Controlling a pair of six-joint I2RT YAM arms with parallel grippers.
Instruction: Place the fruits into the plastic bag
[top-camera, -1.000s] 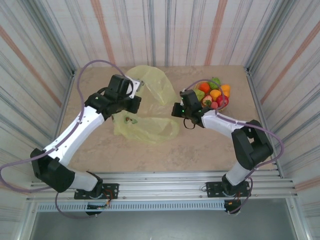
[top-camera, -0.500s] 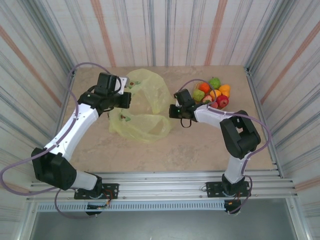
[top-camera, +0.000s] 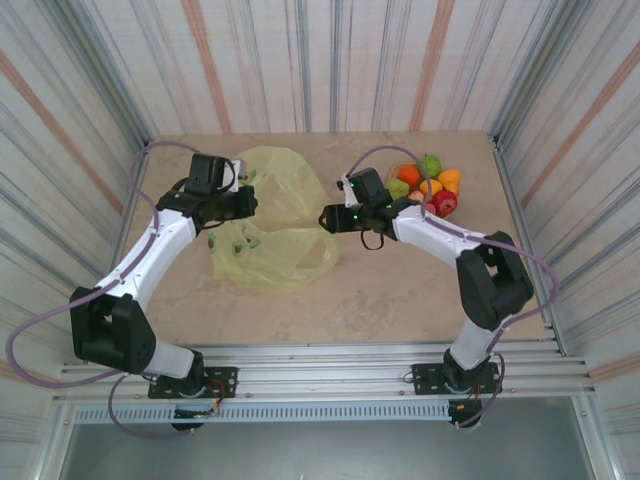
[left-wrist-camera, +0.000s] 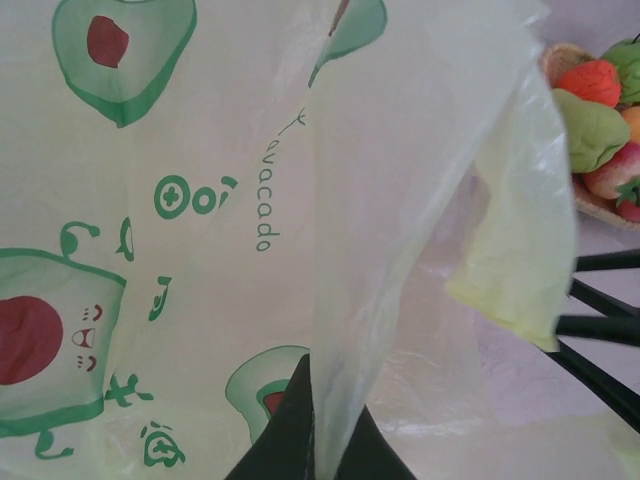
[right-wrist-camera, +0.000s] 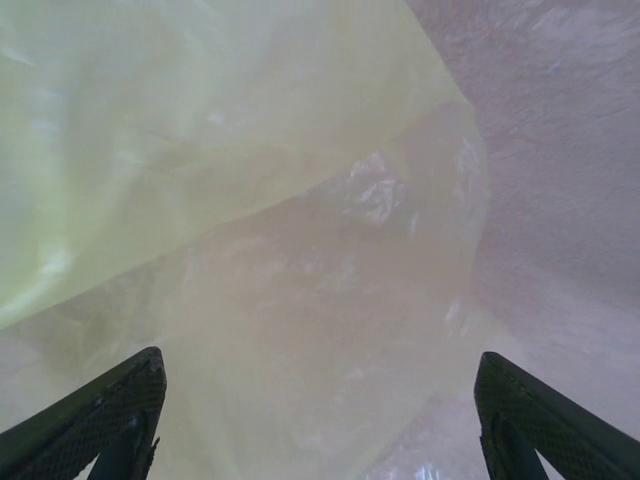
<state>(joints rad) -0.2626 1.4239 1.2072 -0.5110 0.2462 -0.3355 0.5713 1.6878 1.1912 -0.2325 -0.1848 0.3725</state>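
Observation:
The plastic bag (top-camera: 285, 255), yellow-green with avocado prints, lies at the table's middle left. My left gripper (top-camera: 244, 203) is shut on a fold of its upper left edge, and in the left wrist view the fingers (left-wrist-camera: 300, 410) pinch the film of the bag (left-wrist-camera: 200, 150). At the bag's right edge, my right gripper (top-camera: 325, 217) stands open. Its wrist view shows the gripper (right-wrist-camera: 320, 430) with jaws wide apart and the bag (right-wrist-camera: 200, 150) just ahead, nothing between them. The fruits (top-camera: 425, 185), green, orange and red, sit heaped to the right; they also appear as fruits (left-wrist-camera: 592, 120) beyond the bag.
The fruits rest on a woven tray (left-wrist-camera: 600, 207) at the back right. Striped walls close in the table on three sides. Bare tabletop (top-camera: 400, 280) lies in front of the bag and tray.
My right gripper has opened and shifted left along the bag's right edge. The left arm has drawn its bag edge slightly left and down.

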